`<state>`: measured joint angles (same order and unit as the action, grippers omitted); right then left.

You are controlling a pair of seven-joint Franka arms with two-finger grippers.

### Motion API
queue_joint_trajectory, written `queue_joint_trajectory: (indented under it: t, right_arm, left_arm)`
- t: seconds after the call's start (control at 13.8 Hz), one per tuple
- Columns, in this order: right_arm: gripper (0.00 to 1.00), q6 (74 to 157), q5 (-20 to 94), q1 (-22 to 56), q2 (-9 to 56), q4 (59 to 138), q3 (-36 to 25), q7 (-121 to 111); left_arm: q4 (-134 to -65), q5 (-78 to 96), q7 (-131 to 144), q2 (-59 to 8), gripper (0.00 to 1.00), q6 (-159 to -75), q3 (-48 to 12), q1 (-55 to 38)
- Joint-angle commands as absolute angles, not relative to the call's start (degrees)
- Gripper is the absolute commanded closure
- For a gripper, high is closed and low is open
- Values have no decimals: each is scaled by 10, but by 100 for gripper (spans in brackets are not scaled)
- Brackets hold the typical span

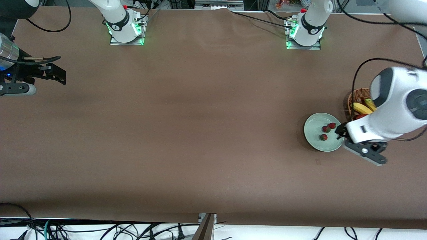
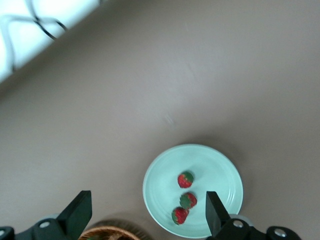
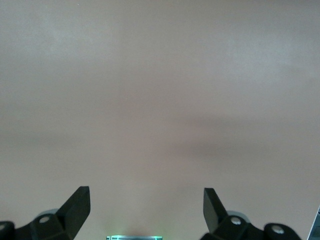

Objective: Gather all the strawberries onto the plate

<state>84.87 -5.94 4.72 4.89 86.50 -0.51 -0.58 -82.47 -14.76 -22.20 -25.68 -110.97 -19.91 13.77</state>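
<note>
The pale mint-green plate (image 1: 313, 128) lies toward the left arm's end of the table. Three strawberries (image 1: 332, 125) (image 1: 326, 129) (image 1: 323, 137) lie on it, close together. In the left wrist view the plate (image 2: 165, 180) shows with the three berries (image 2: 185, 179) (image 2: 188, 200) (image 2: 180, 215). My left gripper (image 1: 341, 131) (image 2: 148, 196) is open and empty, up over the plate's rim on the basket side. My right gripper (image 1: 56, 73) (image 3: 145, 193) is open and empty, waiting over bare table at the right arm's end.
A brown wicker basket (image 1: 353, 98) stands beside the plate, farther from the front camera; it holds a banana (image 1: 362, 108) and a red fruit (image 1: 359, 116). Its rim shows in the left wrist view (image 2: 107, 233). Brown cloth covers the table (image 1: 200, 116).
</note>
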Motion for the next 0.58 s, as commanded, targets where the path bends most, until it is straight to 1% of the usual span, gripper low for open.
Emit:
queue_joint_trajectory:
  t: [0.0, 0.14, 0.22, 0.36, 0.43, 0.51]
  right_arm:
    - [0, 853, -70, 48, 44, 868, -4, -10]
    - [0, 853, -70, 48, 44, 868, -4, -10]
    - [0, 853, -69, 47, 44, 868, -3, -10]
    - [0, 853, -69, 48, 44, 868, -3, -10]
    - [0, 853, -69, 48, 44, 868, -3, -10]
    - [0, 852, -69, 48, 44, 869, -3, -10]
  left_arm:
    - [-774, -123, -221, -246, 0, -1079, -199, 138]
    - [-773, -124, -214, -212, 0, -1031, -199, 137]
    - [-762, -122, -188, -193, 0, -996, -198, 137]
    - [-733, -120, -116, -177, 0, -899, -199, 134]
    - [-749, -110, -44, -141, 0, -883, -191, 121]
    - [-780, -81, 5, -115, 0, -882, -182, 120]
